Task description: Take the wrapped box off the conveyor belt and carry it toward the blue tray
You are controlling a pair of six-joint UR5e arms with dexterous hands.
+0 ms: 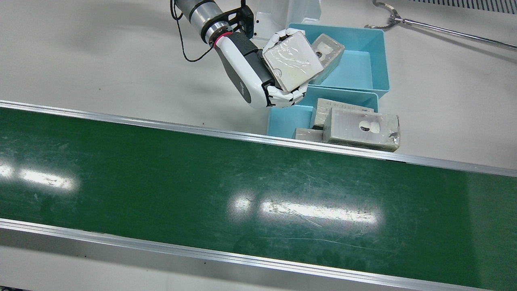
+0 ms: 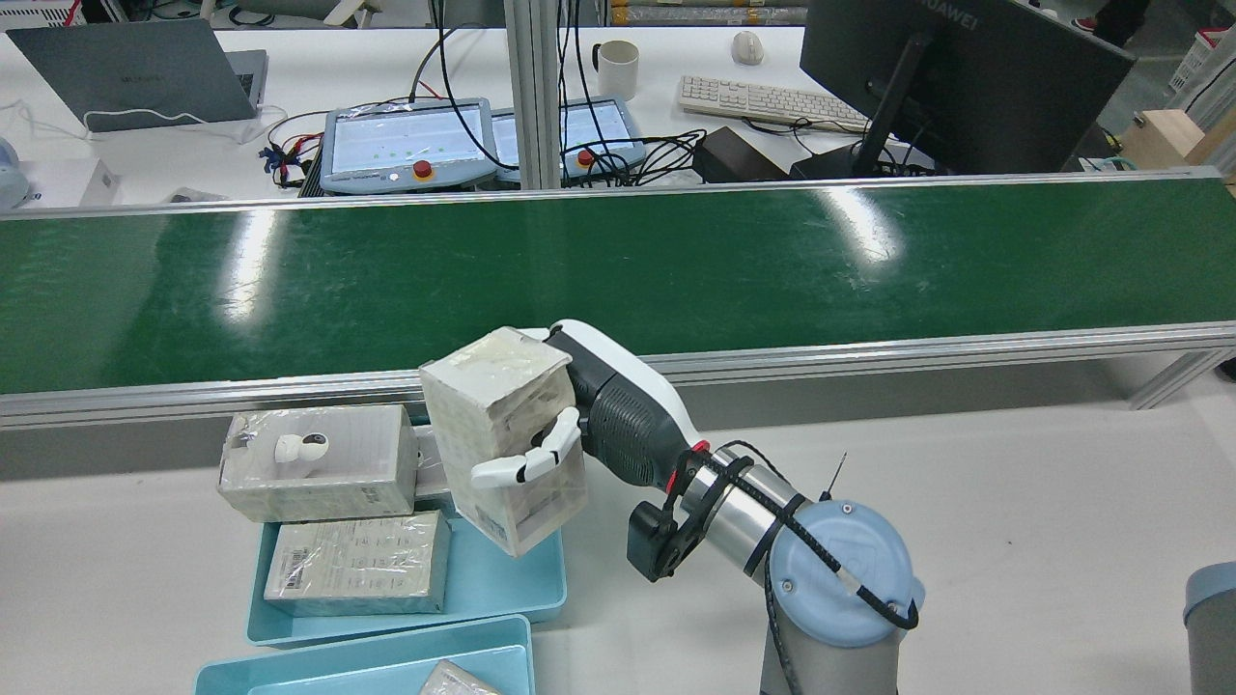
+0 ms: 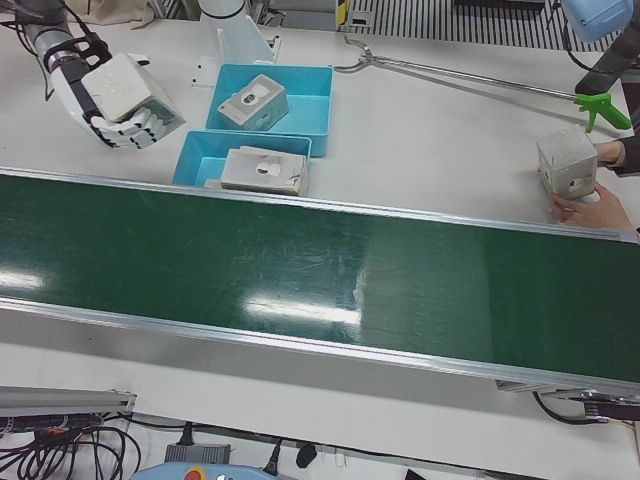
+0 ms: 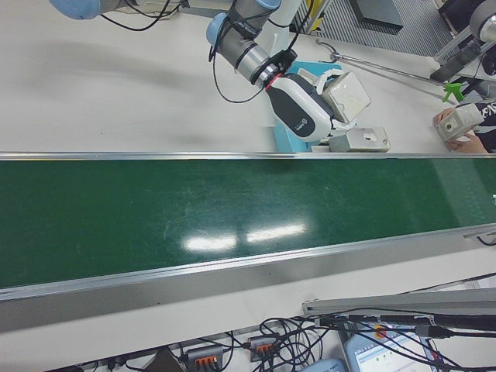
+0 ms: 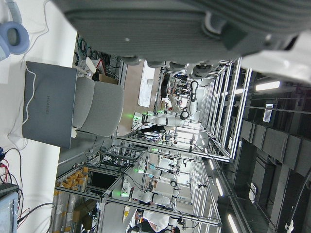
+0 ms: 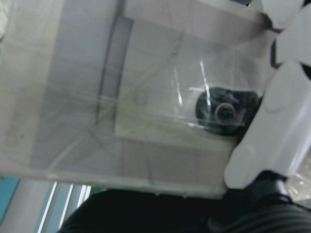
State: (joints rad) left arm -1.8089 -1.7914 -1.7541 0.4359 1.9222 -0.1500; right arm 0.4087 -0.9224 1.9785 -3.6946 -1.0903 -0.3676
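Above two blue trays (image 1: 379, 60), right robot hand (image 1: 258, 81) clasps one wrapped box (image 1: 293, 60).

HUAWEI on monitor (image 2: 966, 68), HUAWEI on laptop lid (image 2: 135, 72)

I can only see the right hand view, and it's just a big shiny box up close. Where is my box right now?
Observer: Off the conveyor belt. The right hand holds the wrapped box in the air beside the blue trays.
Operator: Is the tray empty?
Observer: No. The blue tray by the belt already has boxes in it, and the top box lies across the others.
Operator: Is another box coming?
Observer: None is on the belt, but a person's hand rests by another box on the table.
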